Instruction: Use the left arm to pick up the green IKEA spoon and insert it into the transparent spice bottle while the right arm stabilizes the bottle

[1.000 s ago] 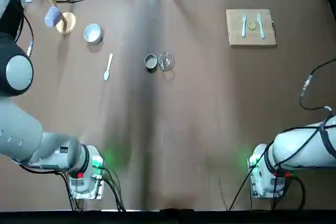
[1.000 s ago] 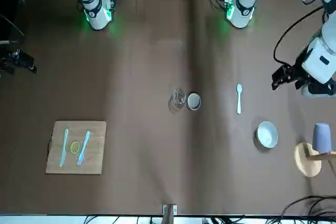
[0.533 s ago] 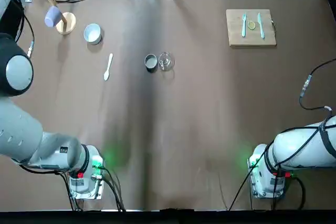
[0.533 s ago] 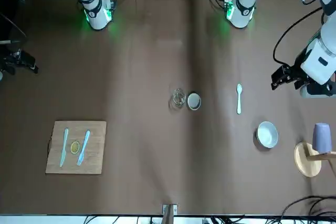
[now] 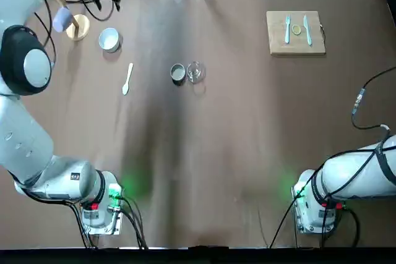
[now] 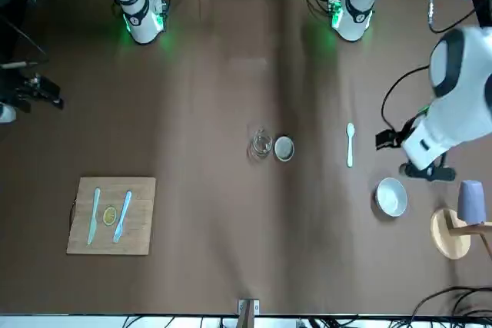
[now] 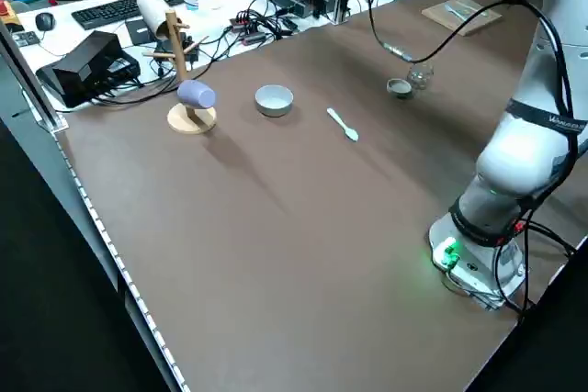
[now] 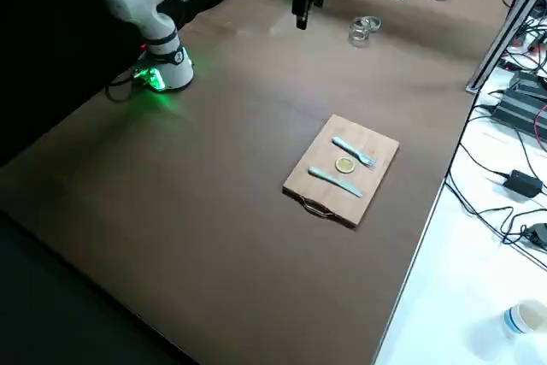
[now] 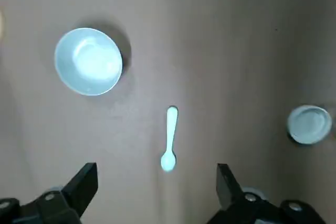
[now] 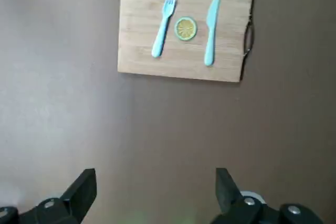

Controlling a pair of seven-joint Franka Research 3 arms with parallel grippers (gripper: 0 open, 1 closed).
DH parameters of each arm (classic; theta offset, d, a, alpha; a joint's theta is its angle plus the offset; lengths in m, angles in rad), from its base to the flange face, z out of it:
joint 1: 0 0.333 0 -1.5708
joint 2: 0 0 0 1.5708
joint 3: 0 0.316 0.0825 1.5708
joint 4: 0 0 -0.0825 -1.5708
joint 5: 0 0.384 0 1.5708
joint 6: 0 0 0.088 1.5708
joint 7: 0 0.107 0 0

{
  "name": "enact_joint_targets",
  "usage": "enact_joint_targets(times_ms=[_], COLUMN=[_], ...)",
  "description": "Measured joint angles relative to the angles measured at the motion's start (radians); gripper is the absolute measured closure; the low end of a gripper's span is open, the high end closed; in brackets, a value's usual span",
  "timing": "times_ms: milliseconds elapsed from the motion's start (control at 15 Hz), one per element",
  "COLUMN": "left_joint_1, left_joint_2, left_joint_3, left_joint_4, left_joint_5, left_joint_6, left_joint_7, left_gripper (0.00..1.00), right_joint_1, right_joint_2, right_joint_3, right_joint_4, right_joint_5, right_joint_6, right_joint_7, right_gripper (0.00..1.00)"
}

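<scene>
Two tools, both spread wide and empty, and nothing picked up yet. The spoon (image 9: 169,139) lies flat on the desk (image 5: 235,140), between the small bowl (image 9: 88,61) and the grey tin (image 9: 309,124); the clear bottle (image 5: 195,72) stands upright, touching or just beside that tin. My left tool (image 9: 156,190) hovers high, with the spoon roughly centred between its fingers. I'd drop straight down and close across the slim handle — not the bowl end — so it can tip upright later. My right tool (image 10: 155,192) hangs above the board (image 10: 185,30) with the fork and knife, well apart from the bottle — it must cross over before any insertion.
</scene>
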Motion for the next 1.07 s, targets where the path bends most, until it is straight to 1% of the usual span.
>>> enact_joint_targets(times_ms=[267, 400, 533, 667, 733, 867, 1067], left_joint_1=[0.025, 0.031, 0.031, 0.031, 0.028, 0.011, -0.013], left_joint_2=[0.009, 0.008, 0.009, 0.017, 0.026, 0.054, 0.104], left_joint_3=[0.002, 0.003, 0.003, 0.001, -0.001, -0.002, -0.003], left_joint_4=[-0.253, -0.385, -0.517, -0.622, -0.657, -0.689, -0.693], left_joint_5=[0.001, 0.001, 0.001, 0.001, 0.001, 0.001, 0.001], left_joint_6=[0.286, 0.459, 0.655, 0.816, 0.87, 0.92, 0.958], left_joint_7=[0.0, -0.007, -0.035, -0.085, -0.119, -0.168, -0.192], left_gripper=[0.0, 0.0, 0.0, 0.0, 0.0, 0.0, 0.03], right_joint_1=[0.067, 0.097, 0.133, 0.18, 0.204, 0.239, 0.244], right_joint_2=[0.067, 0.098, 0.127, 0.154, 0.166, 0.183, 0.195], right_joint_3=[0.002, 0.003, 0.005, 0.007, 0.008, 0.009, 0.005], right_joint_4=[-0.003, -0.004, -0.004, -0.005, -0.005, -0.006, -0.014], right_joint_5=[0.0, 0.0, 0.001, 0.001, 0.001, 0.008, 0.108], right_joint_6=[0.027, 0.063, 0.087, 0.097, 0.101, 0.099, 0.074], right_joint_7=[0.0, 0.0, -0.003, -0.034, -0.064, -0.166, -0.381], right_gripper=[0.0, 0.0, 0.0, 0.0, 0.0, 0.0, 0.0])
